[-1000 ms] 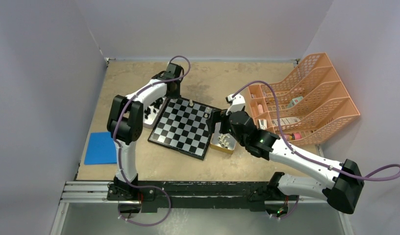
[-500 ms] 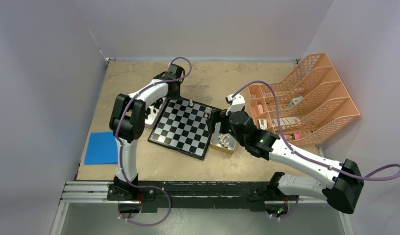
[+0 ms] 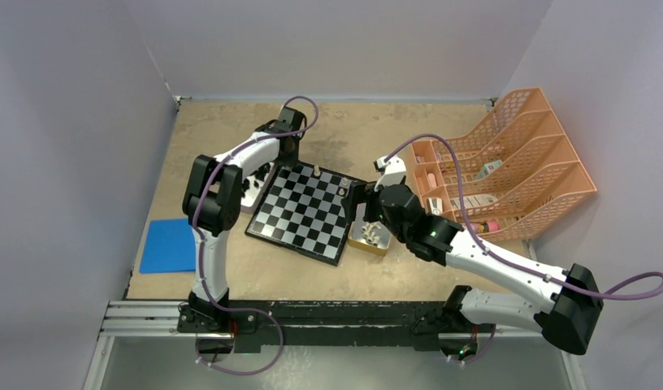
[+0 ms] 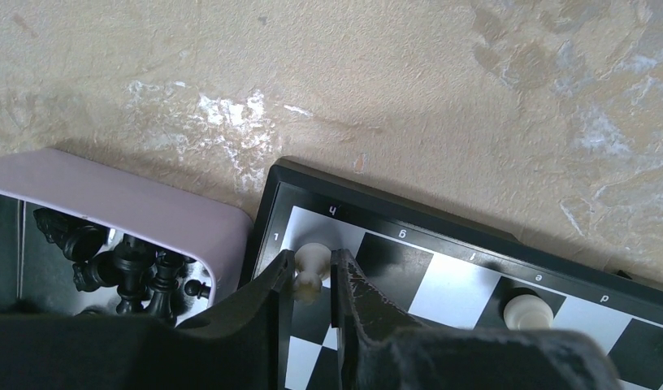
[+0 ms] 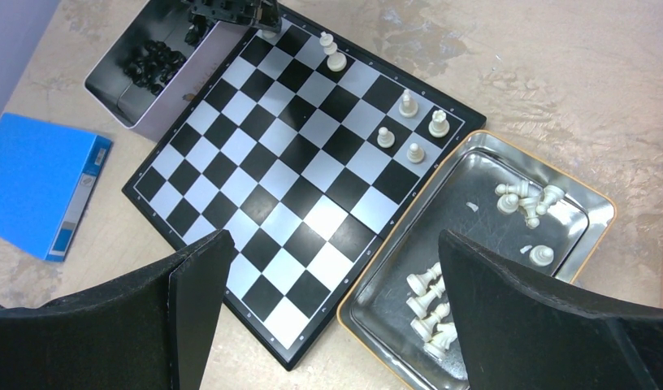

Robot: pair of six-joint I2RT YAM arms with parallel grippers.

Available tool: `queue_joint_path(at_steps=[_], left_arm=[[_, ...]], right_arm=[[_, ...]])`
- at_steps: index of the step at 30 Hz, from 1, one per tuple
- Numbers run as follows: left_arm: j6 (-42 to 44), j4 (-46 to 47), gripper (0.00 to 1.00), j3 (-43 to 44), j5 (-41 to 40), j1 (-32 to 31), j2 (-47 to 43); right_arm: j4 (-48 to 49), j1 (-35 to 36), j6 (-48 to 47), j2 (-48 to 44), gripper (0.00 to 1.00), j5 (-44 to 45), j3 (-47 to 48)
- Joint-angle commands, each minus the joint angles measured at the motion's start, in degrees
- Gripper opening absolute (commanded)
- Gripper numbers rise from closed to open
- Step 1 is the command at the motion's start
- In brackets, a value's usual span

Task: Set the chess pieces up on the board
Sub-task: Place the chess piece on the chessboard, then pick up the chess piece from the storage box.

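On the mottled sandy counter (image 3: pixel 353 130), the flat glossy board (image 5: pixel 288 187) lies between two small trays, so each arm has pieces near. The right pincer (image 5: pixel 335 242) hangs above it, spread wide and empty. The left pincer (image 4: pixel 312 284) is clenched on a small, round-headed cream-white piece (image 4: pixel 310 262), which stands on the board's corner square, probably to set it upright.
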Motion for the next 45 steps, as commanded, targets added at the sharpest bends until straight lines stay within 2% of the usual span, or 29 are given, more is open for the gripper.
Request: queue_joint_path(at_steps=[1,5,15,22,26,29,32,37,42,45], left_arm=[[1.2,2.1,0.19,1.1,-0.3,0.0,-0.1],[1.4,2.2,0.20,1.3,-0.4,0.0,0.3],[0.8,2.2,0.33,1.6,2.1,0.0,-0.8],[-0.2,1.4,0.44,2.1,8.4,0.0,-7.7],[-0.8,0.1,0.54,1.5,8.6,0.0,-13.0],[-1.4,-1.6,0.57,0.8,7.8,0.0,-17.0],[-1.7,-3.5,0.57,-0.4,8.0,0.0,-21.5],[-0.8,-4.8,0.57,-5.8,10.2,0.0,-32.3],[1.1,-6.2,0.56,-12.7,17.9,0.0,-42.8],[2.4,-6.0,0.56,-17.7,22.1,0.0,-49.8]], right_arm=[[1.9,0.3,0.0,-0.4,0.99,0.0,-0.2],[1.9,0.3,0.1,-0.3,0.99,-0.1,-0.3],[2.9,0.3,-0.1,0.8,0.99,0.6,-1.1],[0.9,0.2,5.3,1.0,0.99,1.9,-2.3],[0.9,0.2,6.3,1.4,0.99,2.9,-2.8],[-0.1,0.2,7.0,3.0,0.98,3.3,-2.3],[-0.1,0.2,7.6,4.1,0.92,3.1,-2.3],[0.1,-0.5,8.7,5.7,0.70,2.1,-2.9],[-0.3,-2.9,10.1,7.2,0.47,2.2,-3.4],[0.3,-7.1,9.5,8.6,0.42,0.7,-4.6]])
